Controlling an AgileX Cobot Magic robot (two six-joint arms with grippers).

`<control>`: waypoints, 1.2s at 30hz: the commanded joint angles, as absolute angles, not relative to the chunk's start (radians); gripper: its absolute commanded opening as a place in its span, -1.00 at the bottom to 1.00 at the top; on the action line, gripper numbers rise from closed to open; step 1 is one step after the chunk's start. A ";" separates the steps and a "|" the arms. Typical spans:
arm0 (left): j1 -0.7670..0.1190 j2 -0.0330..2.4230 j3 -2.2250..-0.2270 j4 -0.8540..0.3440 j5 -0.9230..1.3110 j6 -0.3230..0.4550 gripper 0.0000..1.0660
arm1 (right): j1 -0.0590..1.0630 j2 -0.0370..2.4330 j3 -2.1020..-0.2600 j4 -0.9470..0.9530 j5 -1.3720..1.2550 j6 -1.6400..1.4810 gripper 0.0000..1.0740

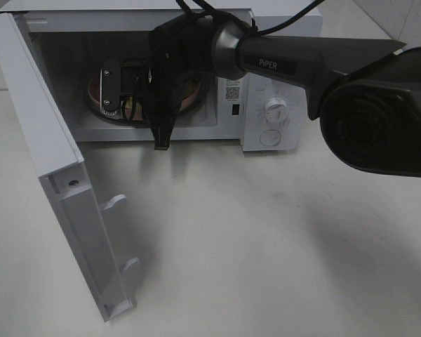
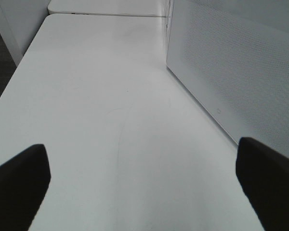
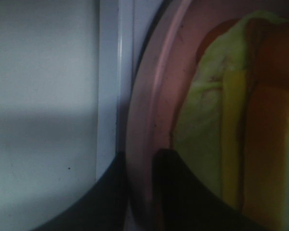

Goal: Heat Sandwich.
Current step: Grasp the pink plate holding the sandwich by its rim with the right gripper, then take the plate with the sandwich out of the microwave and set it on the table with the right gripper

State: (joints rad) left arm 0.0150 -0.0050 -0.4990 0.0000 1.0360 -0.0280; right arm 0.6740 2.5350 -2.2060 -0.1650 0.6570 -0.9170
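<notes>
Right gripper (image 1: 130, 95) inside open microwave (image 1: 266, 42), clamped on pink plate (image 3: 144, 144) rim. Sandwich (image 3: 231, 120) on plate. Left gripper (image 2: 144, 187) wide open, empty, over table (image 2: 111, 96).

A white microwave oven (image 1: 266, 105) stands at the far edge of a white table (image 1: 266, 239), its door (image 1: 56, 175) swung fully open toward the left of the high view. Inside the cavity rests a round pink plate (image 3: 144, 120). The control panel carries a round dial (image 1: 276, 109), a round button (image 1: 269, 137) below it, and a small QR label (image 1: 232, 91).
</notes>
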 commanded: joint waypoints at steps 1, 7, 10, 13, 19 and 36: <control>0.010 -0.025 -0.496 -0.006 1.029 -0.027 0.89 | 0.664 2.529 -2.186 -0.167 0.657 -0.904 -0.99; 0.010 -0.025 -0.496 -0.006 1.029 -0.027 0.89 | 0.664 2.495 -2.132 -0.174 0.654 -0.917 -0.99; 0.010 -0.025 -0.496 -0.006 1.029 -0.027 0.89 | 0.664 2.481 -2.110 -0.174 0.659 -0.944 -0.99; 0.010 -0.025 -0.496 -0.006 1.029 -0.027 0.89 | 0.664 2.466 -2.090 -0.174 0.658 -0.969 -0.99; 0.010 -0.025 -0.496 -0.006 1.029 -0.027 0.89 | 0.664 2.434 -2.043 -0.178 0.642 -0.976 -0.99; 0.010 -0.025 -0.496 -0.006 1.029 -0.027 0.89 | 0.664 2.255 -1.751 -0.204 0.434 -1.078 -0.99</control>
